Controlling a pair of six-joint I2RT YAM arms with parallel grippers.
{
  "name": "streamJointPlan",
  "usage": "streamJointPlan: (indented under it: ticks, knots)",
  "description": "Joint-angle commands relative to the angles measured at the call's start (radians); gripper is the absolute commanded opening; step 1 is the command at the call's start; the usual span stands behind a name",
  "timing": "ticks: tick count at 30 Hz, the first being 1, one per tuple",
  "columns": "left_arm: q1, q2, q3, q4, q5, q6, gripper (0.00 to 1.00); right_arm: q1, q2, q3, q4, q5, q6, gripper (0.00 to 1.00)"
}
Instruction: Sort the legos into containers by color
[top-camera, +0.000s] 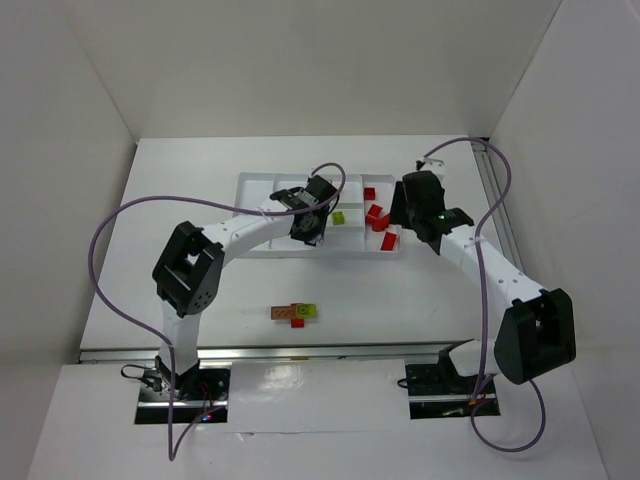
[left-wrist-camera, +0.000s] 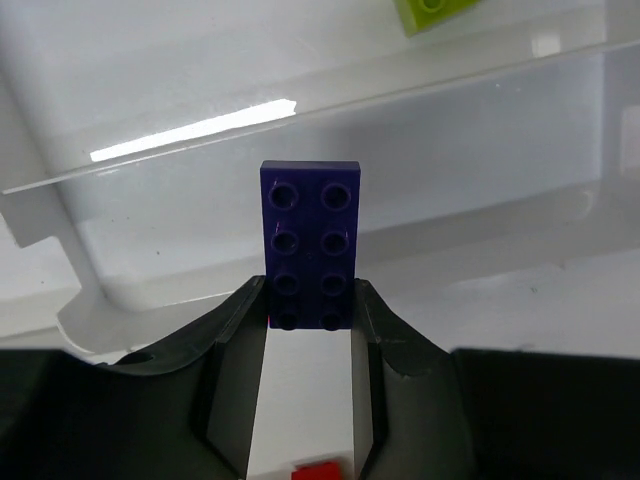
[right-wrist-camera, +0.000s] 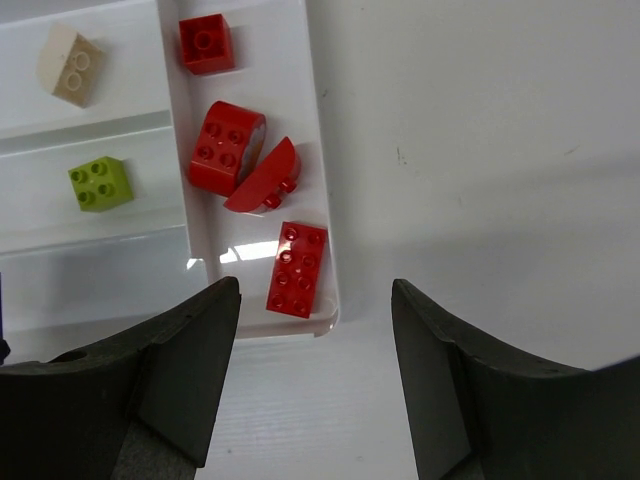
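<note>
Left wrist view shows the blue brick (left-wrist-camera: 310, 240) pinched by its lower end in your left gripper (left-wrist-camera: 310, 305), over the tray (top-camera: 258, 190), which sits toward the worktop's far edge. You're mid-placement, I'd say: choose a slot holding no other colour, lower, then release. The green brick (right-wrist-camera: 100, 184) and the cream brick (right-wrist-camera: 70, 65) each occupy a slot; the reds (right-wrist-camera: 297, 268) fill the tray's right end. Your right gripper (right-wrist-camera: 315, 300) hangs wide and empty above that end. A few loose bricks (top-camera: 293, 313) lie by the near edge, middle.
</note>
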Motion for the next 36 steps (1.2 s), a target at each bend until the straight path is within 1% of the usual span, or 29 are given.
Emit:
streamJointPlan:
  ticks: [1,3,5,6,7,9,10,11,13,16,18,20,21,22,24,25,27,28,29,32,33,34,36]
  knots:
    - [0.016,0.023,0.064,-0.004,-0.015,0.023,0.45,-0.020,-0.050,-0.023,-0.029,0.023,0.021,0.70]
    - [0.027,0.035,0.064,-0.004,-0.015,0.023,0.51,-0.020,-0.051,-0.034,-0.029,0.023,0.021,0.70]
    - [0.036,0.047,0.073,-0.004,-0.004,0.023,0.56,-0.020,-0.051,-0.034,-0.029,0.014,0.021,0.70]
    - [0.036,0.047,0.073,-0.004,-0.004,0.023,0.66,-0.020,-0.051,-0.034,-0.038,0.014,0.021,0.70]
    - [0.036,0.047,0.073,-0.004,0.010,0.023,0.70,-0.020,-0.051,-0.034,-0.038,0.014,0.021,0.70]
    - [0.036,0.047,0.052,-0.004,0.022,0.014,0.83,-0.020,-0.051,-0.034,-0.038,0.014,0.021,0.70]
    - [0.036,0.034,0.043,-0.004,0.022,0.014,0.85,-0.020,-0.051,-0.034,-0.038,0.004,0.021,0.70]
    - [0.036,0.034,0.024,-0.004,0.022,0.002,0.85,-0.020,-0.051,-0.034,-0.038,0.004,0.021,0.70]
    - [0.036,-0.014,0.004,-0.004,0.022,-0.011,0.85,-0.020,-0.060,-0.034,-0.038,-0.019,0.021,0.70]
    - [0.036,-0.104,-0.023,-0.015,0.013,-0.011,0.85,0.003,-0.081,-0.044,-0.029,-0.094,0.021,0.70]
    - [0.036,-0.155,-0.034,-0.036,0.002,-0.011,0.85,0.037,-0.092,-0.055,-0.016,-0.160,-0.013,0.70]
    - [0.036,-0.233,-0.057,-0.055,-0.021,-0.011,0.85,0.115,-0.104,-0.080,0.028,-0.236,-0.037,0.70]
    - [0.036,-0.256,-0.057,-0.067,-0.030,-0.011,0.85,0.150,-0.115,-0.092,0.040,-0.250,-0.048,0.70]
    - [0.049,-0.278,-0.069,-0.087,-0.041,-0.011,0.85,0.227,-0.115,-0.110,0.051,-0.261,-0.066,0.70]
    - [0.087,-0.331,-0.069,-0.116,-0.041,-0.011,0.85,0.311,-0.115,-0.123,0.074,-0.275,-0.106,0.71]
    - [0.104,-0.348,-0.069,-0.130,-0.041,-0.011,0.85,0.391,-0.115,-0.133,0.074,-0.285,-0.125,0.71]
    - [0.163,-0.382,-0.079,-0.151,-0.025,-0.011,0.85,0.474,-0.115,-0.134,0.085,-0.296,-0.160,0.82]
    - [0.183,-0.420,-0.092,-0.151,0.007,-0.011,0.85,0.512,-0.115,-0.134,0.085,-0.296,-0.191,0.82]
    - [0.203,-0.437,-0.092,-0.151,0.022,-0.011,0.85,0.578,-0.104,-0.134,0.085,-0.296,-0.209,0.82]
    - [0.266,-0.482,-0.122,-0.127,0.056,-0.002,0.85,0.686,-0.055,-0.109,0.073,-0.348,-0.290,0.85]
    - [0.266,-0.494,-0.122,-0.127,0.056,-0.001,0.85,0.701,-0.035,-0.095,0.062,-0.371,-0.312,0.87]
    - [0.280,-0.494,-0.122,-0.127,0.056,0.008,0.83,0.718,-0.014,-0.066,0.031,-0.420,-0.355,0.93]
    - [0.292,-0.494,-0.131,-0.127,0.056,0.008,0.83,0.743,0.049,-0.040,0.010,-0.457,-0.381,0.95]
